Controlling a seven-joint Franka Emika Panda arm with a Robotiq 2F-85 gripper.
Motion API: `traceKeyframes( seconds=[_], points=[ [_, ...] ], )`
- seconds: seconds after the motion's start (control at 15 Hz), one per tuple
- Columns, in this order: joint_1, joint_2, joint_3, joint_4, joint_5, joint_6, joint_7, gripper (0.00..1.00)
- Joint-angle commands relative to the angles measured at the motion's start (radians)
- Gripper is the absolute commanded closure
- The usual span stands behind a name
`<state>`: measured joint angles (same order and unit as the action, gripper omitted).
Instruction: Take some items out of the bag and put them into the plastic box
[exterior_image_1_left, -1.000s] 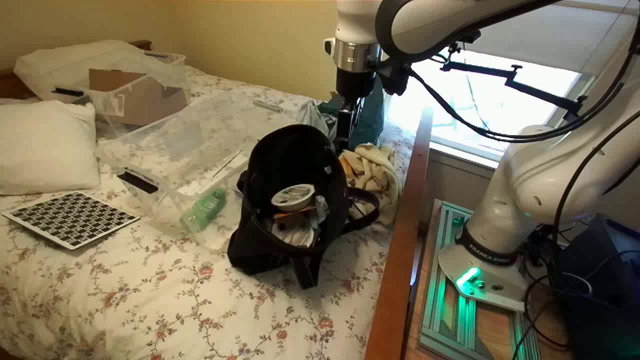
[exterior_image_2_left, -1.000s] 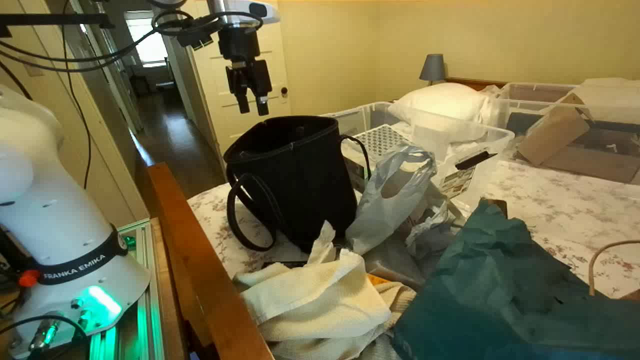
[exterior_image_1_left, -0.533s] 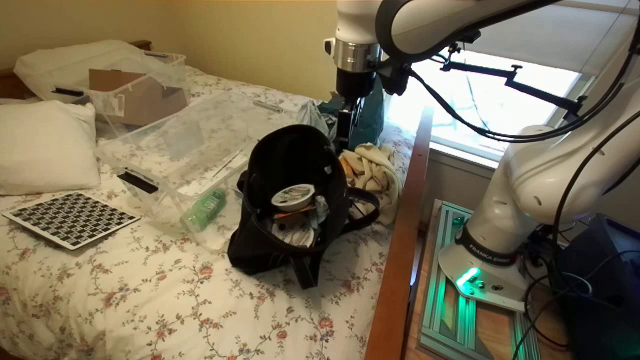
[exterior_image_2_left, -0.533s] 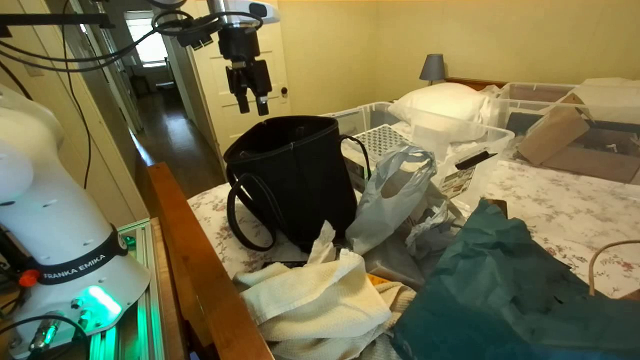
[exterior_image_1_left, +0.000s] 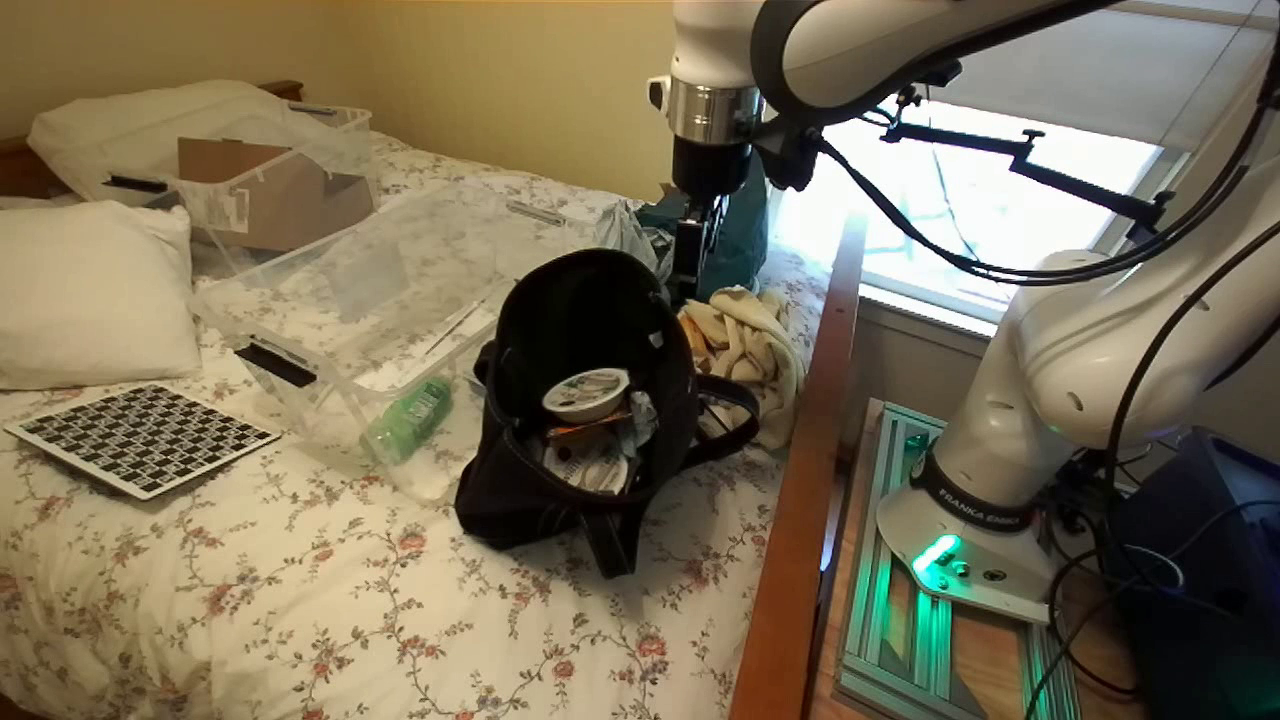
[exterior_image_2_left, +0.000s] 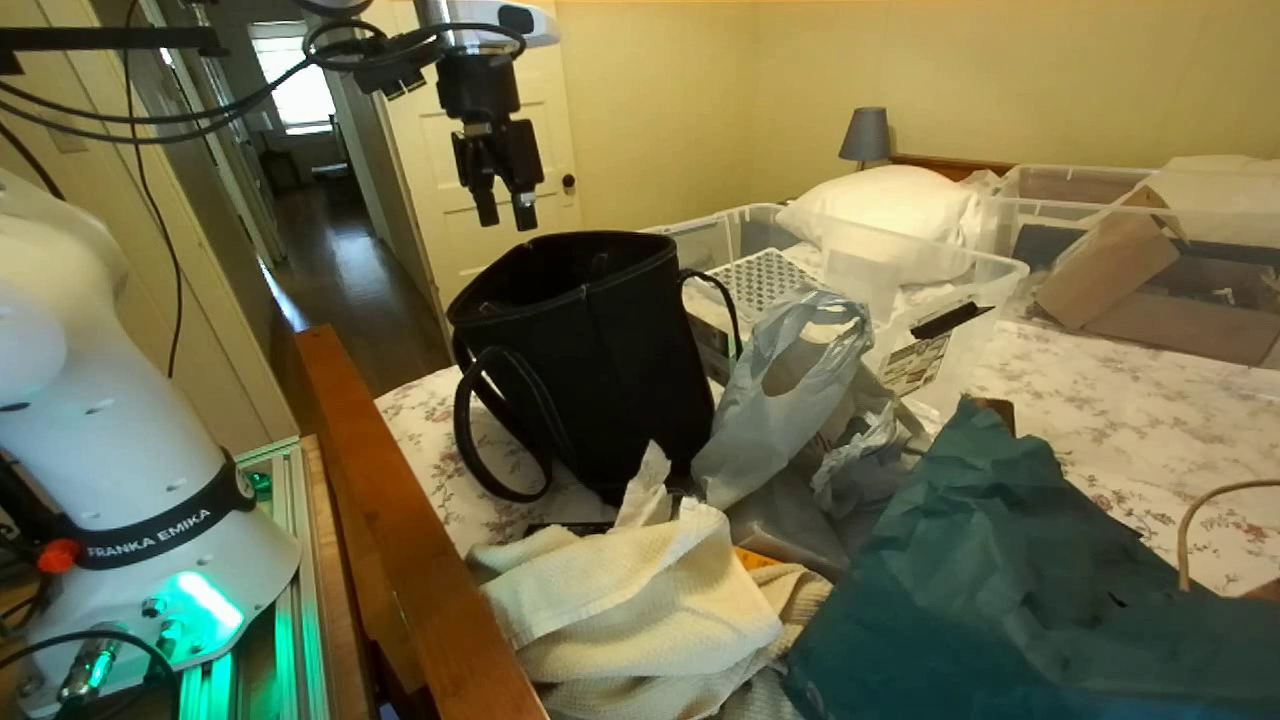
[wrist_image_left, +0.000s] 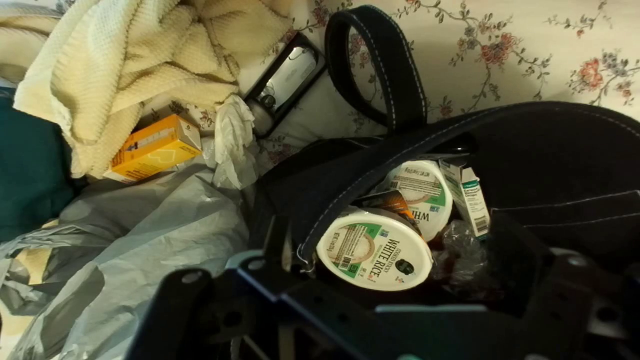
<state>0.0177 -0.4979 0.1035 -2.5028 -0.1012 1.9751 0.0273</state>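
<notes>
The things to move are in the black bag (exterior_image_2_left: 600, 370), which stands on the bed (exterior_image_1_left: 400, 600) with its mouth wide. In the wrist view you have a rice bowl (wrist_image_left: 375, 250) lying lid-up, a second rice bowl (wrist_image_left: 419, 195) just beside it, an orange-and-black packet (wrist_image_left: 402, 207) between them, and a slim carton (wrist_image_left: 472, 202) next to the second bowl.

Your gripper (exterior_image_2_left: 506, 212) hangs above the bag, its fingers well apart with nothing between them, so the step in hand looks to be the reach for a pick. In the wrist view one finger seems to overlap the bag's rim; shift inward over the mouth before you descend, or it may fold the soft wall down. The bowls look too broad to straddle, so pinch one by its edge, or take the carton across its narrow faces. Lift straight up, clear of the strap (wrist_image_left: 395, 65) and the grey plastic bag (wrist_image_left: 165, 225) alongside.

Then carry over to the plastic box (exterior_image_1_left: 335, 400) beside the bag, and lower before you let go. A green bottle (exterior_image_1_left: 410, 418) shows at its near corner; you cannot tell whether it lies inside.
</notes>
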Motion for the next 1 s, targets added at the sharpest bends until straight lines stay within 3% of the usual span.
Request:
traceKeyframes(
  seconds=[0.0,0.67,0.73,0.93],
  points=[
    [0.013,0.001,-0.011,0.002,-0.006,-0.003,0.005,0.0],
    [0.159,0.138,0.041,0.084,0.05,0.115,-0.09,0.0],
    [0.141,0.083,0.042,0.05,0.034,0.087,-0.044,0.0],
    [0.145,0.097,0.045,0.051,0.034,0.093,-0.042,0.0]
  ],
)
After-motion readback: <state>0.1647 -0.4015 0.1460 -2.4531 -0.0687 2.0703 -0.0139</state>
